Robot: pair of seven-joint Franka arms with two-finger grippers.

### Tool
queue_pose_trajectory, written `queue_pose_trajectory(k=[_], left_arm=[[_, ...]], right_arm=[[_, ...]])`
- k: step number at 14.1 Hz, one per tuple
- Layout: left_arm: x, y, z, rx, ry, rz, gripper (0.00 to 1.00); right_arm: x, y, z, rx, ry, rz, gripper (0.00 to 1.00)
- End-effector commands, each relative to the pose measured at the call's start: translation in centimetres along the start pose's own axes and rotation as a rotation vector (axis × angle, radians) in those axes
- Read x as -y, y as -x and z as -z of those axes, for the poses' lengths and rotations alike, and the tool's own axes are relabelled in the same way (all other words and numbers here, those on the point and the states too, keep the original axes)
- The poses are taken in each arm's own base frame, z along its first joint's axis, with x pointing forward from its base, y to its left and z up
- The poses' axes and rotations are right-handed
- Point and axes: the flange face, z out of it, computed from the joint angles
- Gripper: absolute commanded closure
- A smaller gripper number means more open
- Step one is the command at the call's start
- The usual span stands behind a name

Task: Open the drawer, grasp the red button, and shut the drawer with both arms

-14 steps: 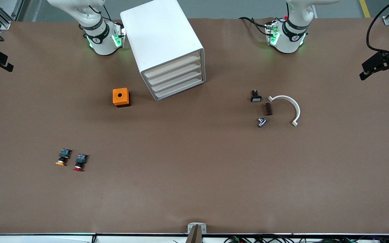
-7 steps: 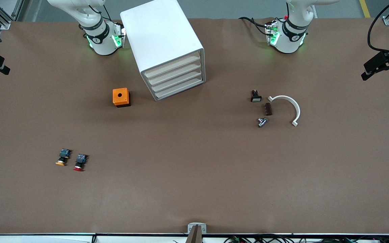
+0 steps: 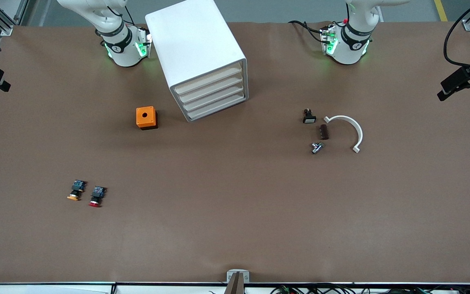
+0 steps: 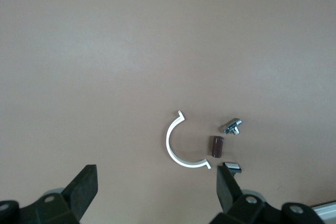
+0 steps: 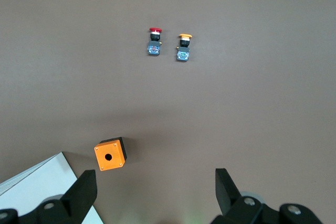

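The white cabinet (image 3: pixel 196 49) stands near the arms' bases, and its uppermost drawer (image 3: pixel 210 80) is shut, as are the three below. The red-capped button (image 3: pixel 96 196) lies on the table toward the right arm's end, nearer the front camera, and also shows as the button (image 5: pixel 154 41) in the right wrist view. My right gripper (image 5: pixel 156 178) hangs open and empty high over the table near the orange box. My left gripper (image 4: pixel 157 176) hangs open and empty high over the white arc. Neither touches anything.
An orange-capped button (image 3: pixel 75 190) lies beside the red one. An orange box (image 3: pixel 146 117) sits beside the cabinet. Toward the left arm's end lie a white arc (image 3: pixel 347 128), a brown cylinder (image 3: pixel 324 132), a metal part (image 3: pixel 316 147) and a black white-faced button (image 3: pixel 309 116).
The dark hands at both side edges of the front view have drifted slightly outward. Nothing on the table has moved.
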Motion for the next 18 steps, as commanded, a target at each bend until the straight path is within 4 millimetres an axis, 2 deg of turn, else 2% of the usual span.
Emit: queue_pose_trajectory(k=[1, 5, 9, 12, 18], left_arm=[[0.1, -1.0, 0.8, -0.008, -0.015, -0.046, 0.0], [0.1, -1.1, 0.8, -0.01, -0.015, -0.049, 0.0], [-0.1, -2.5, 0.2, -0.007, -0.018, -0.053, 0.0], [-0.1, -2.7, 1.0, -0.023, -0.015, -0.064, 0.0], [-0.3, -2.7, 1.1, -0.024, -0.014, -0.096, 0.0]], right_arm=[[-0.1, 0.7, 0.3, -0.011, 0.023, 0.012, 0.0], [0.0, 0.6, 0.4, -0.022, 0.028, 0.015, 0.0], [-0.1, 0.5, 0.4, -0.025, 0.028, 0.015, 0.0], [-0.1, 0.5, 0.4, -0.025, 0.028, 0.014, 0.0], [0.0, 0.5, 0.4, -0.03, 0.03, 0.017, 0.0]])
